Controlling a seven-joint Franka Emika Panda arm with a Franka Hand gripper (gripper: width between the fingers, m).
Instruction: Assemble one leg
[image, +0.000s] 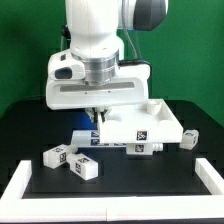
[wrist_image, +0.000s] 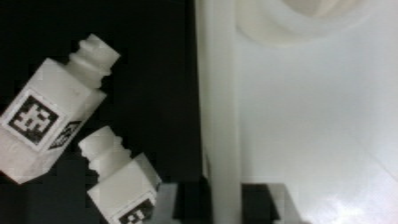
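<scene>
Table (image: 150, 185), exterior view's right front: bare, open passage.
Exterior view's left front: far leg (image: 55, 154) and near leg (image: 85, 168), lying close together.
Centre: white panel (image: 140, 128) blocks.
Perimeter: raised white border (image: 110, 207).

White plastic parts sit on a matt black counter (image: 130, 188) framed by a smooth white rim (image: 20, 180). The tabletop (image: 155, 118) has a smooth, satin plastic face, as do the loose legs (image: 55, 155). Each part carries a flat black-and-white printed tag (image: 142, 137), paper-like and dull. The arm (image: 95, 40) has a glossy white plastic shell with a duller grey cap (image: 150, 12). The fingers (wrist_image: 178, 205) of the hand (image: 97, 120) look dark and matt. Beyond the counter's far edge hangs soft, unshiny green cloth (image: 20, 60).
</scene>
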